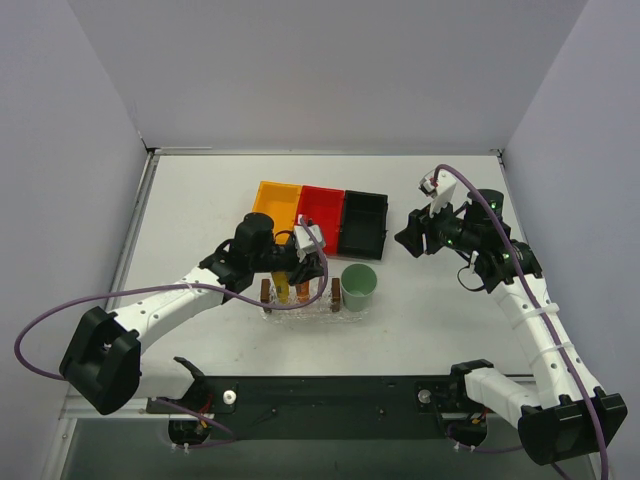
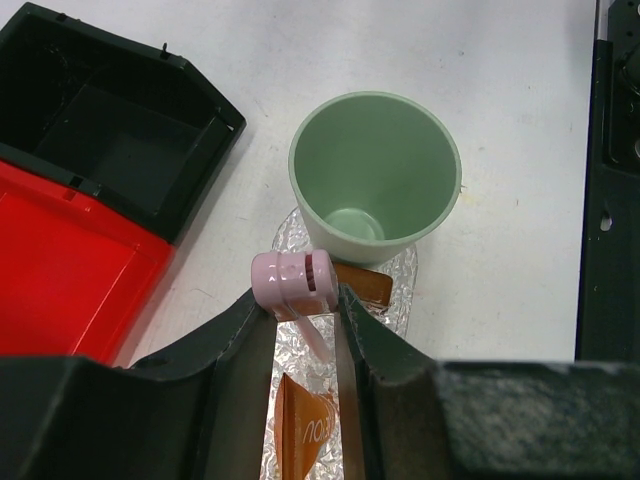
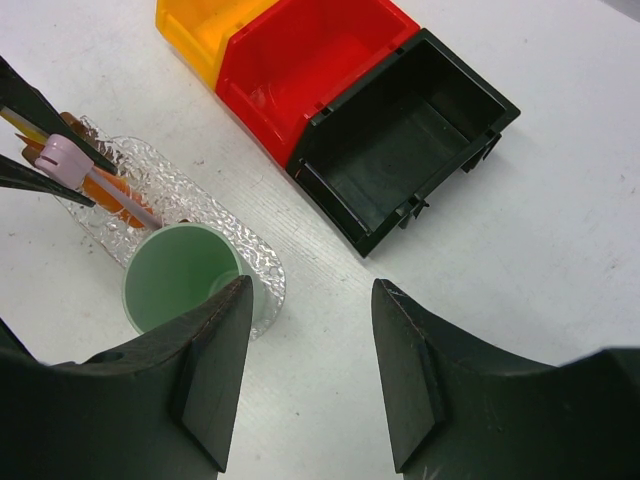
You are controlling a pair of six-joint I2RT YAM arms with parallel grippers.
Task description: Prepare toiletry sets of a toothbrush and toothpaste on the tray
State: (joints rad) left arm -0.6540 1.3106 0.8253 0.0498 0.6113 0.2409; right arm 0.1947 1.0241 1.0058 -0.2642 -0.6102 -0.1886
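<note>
My left gripper (image 1: 305, 268) hangs over the clear bumpy tray (image 1: 292, 311), shut on the pink head of the toothbrush (image 2: 291, 281). The brush's pale shaft slants down from the fingertips toward the tray (image 2: 402, 288). In the right wrist view the toothbrush (image 3: 64, 160) points at the cup's rim. An orange toothpaste tube (image 2: 308, 428) lies on the tray under the jaws. A yellow tube (image 1: 283, 288) shows beside an orange one (image 1: 302, 290). My right gripper (image 1: 410, 238) hovers open and empty to the right of the black bin; its jaws (image 3: 310, 285) frame bare table.
A pale green cup (image 1: 358, 285) stands on the tray's right end. Orange (image 1: 277, 198), red (image 1: 322, 207) and black (image 1: 363, 221) bins sit in a row behind the tray. White walls close in the table on three sides.
</note>
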